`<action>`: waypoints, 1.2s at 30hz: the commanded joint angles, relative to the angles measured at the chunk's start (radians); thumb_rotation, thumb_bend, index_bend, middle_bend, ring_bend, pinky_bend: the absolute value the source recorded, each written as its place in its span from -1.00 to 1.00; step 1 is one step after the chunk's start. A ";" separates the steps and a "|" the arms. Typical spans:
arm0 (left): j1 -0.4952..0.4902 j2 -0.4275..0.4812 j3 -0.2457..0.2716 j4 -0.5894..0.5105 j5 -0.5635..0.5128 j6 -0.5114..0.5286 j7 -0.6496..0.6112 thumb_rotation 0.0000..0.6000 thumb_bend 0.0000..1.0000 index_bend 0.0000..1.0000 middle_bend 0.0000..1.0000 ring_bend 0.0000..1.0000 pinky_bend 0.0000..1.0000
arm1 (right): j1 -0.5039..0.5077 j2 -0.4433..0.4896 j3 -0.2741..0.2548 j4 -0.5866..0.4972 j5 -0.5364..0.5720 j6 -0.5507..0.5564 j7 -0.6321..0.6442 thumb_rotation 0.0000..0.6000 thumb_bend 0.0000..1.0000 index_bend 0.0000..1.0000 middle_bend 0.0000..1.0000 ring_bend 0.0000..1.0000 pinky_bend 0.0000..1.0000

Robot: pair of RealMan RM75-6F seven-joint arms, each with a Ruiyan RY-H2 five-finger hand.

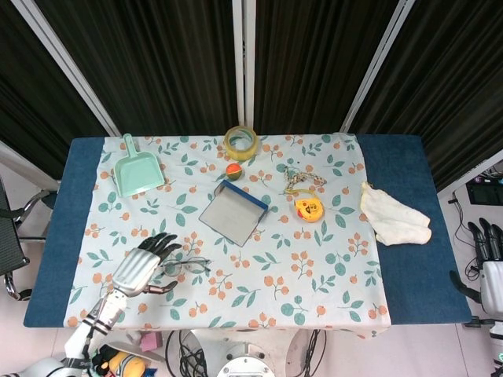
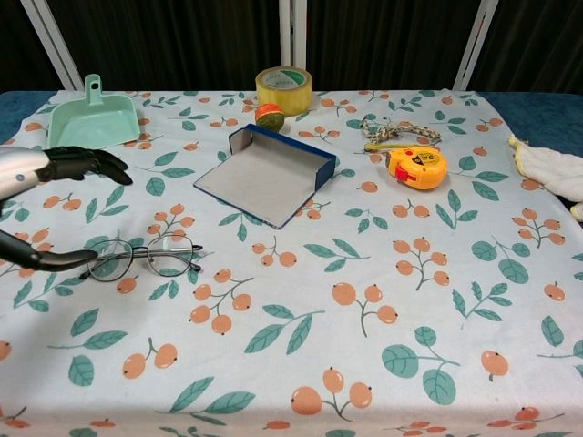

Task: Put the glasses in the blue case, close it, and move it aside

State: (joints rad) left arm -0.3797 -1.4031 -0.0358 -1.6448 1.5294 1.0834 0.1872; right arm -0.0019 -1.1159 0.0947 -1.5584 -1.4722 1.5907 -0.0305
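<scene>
The glasses (image 1: 189, 265) (image 2: 143, 257) lie folded on the floral cloth, front left. The blue case (image 1: 233, 213) (image 2: 266, 174) lies open behind them near the table's middle, its grey lining facing up. My left hand (image 1: 143, 265) (image 2: 50, 177) hovers open just left of the glasses, fingers spread over the frame's left end and thumb below it, touching nothing that I can see. My right hand (image 1: 492, 267) stays off the table's right edge, fingers straight and holding nothing.
A green dustpan (image 1: 137, 170) sits at the back left. A tape roll (image 1: 240, 142) and a small orange ball (image 1: 233, 169) stand behind the case. A yellow tape measure (image 1: 309, 209), a cord (image 1: 299, 180) and a white cloth (image 1: 394, 215) lie to the right.
</scene>
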 commanded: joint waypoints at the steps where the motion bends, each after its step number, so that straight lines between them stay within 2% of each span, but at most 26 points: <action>1: -0.026 -0.042 -0.012 0.028 -0.045 -0.033 0.022 0.38 -0.50 -0.53 -0.81 -0.87 -0.67 | -0.005 0.003 0.004 0.007 0.010 0.001 0.011 1.00 -0.75 -1.00 -1.00 -1.00 -1.00; 3: -0.030 -0.062 -0.017 0.046 -0.063 -0.032 0.030 0.44 -0.50 -0.46 -0.81 -0.87 -0.67 | -0.008 0.006 0.006 0.010 0.016 0.001 0.019 1.00 -0.75 -1.00 -1.00 -1.00 -1.00; 11: -0.055 -0.116 -0.021 0.107 -0.130 -0.068 0.049 0.99 -0.48 -0.35 -0.80 -0.87 -0.67 | -0.010 0.018 0.016 0.004 0.026 0.004 0.025 1.00 -0.75 -1.00 -1.00 -1.00 -1.00; 28: -0.102 -0.149 -0.030 0.148 -0.170 -0.097 0.018 1.00 -0.47 -0.15 -0.79 -0.87 -0.67 | -0.006 0.021 0.014 0.003 0.028 -0.016 0.014 1.00 -0.75 -1.00 -1.00 -1.00 -1.00; 36: -0.123 -0.164 -0.034 0.159 -0.187 -0.113 -0.007 1.00 -0.37 -0.08 -0.77 -0.87 -0.67 | -0.008 0.020 0.016 0.009 0.035 -0.018 0.024 1.00 -0.75 -1.00 -1.00 -1.00 -1.00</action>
State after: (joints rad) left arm -0.5019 -1.5670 -0.0691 -1.4857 1.3425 0.9705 0.1807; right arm -0.0095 -1.0955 0.1102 -1.5499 -1.4383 1.5731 -0.0060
